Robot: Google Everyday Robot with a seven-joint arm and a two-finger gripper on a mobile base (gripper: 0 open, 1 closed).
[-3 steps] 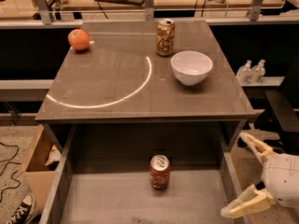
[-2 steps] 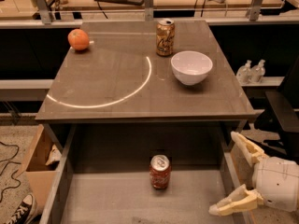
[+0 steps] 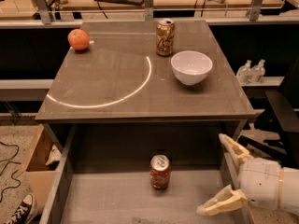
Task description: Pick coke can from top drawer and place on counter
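The red coke can (image 3: pixel 160 171) stands upright near the middle of the top drawer (image 3: pixel 112 202), which is pulled out below the counter. The counter (image 3: pixel 117 85) is a dark grey-brown top with a white curved arc. My gripper (image 3: pixel 223 174) is at the lower right, over the drawer's right wall, to the right of the can and apart from it. Its two cream fingers are spread wide, one (image 3: pixel 233 148) up and one (image 3: pixel 219 203) down, with nothing between them.
On the counter stand a gold-tan can (image 3: pixel 165 37), a white bowl (image 3: pixel 191 67) and an orange fruit (image 3: pixel 78 39). A cardboard box (image 3: pixel 37 164) and a shoe (image 3: pixel 18 211) are on the floor at left. Two bottles (image 3: pixel 251 71) and a dark chair (image 3: pixel 282 120) are at right.
My gripper has moved left, further into view and closer to the drawer and the can. The can and the things on the counter have not moved.
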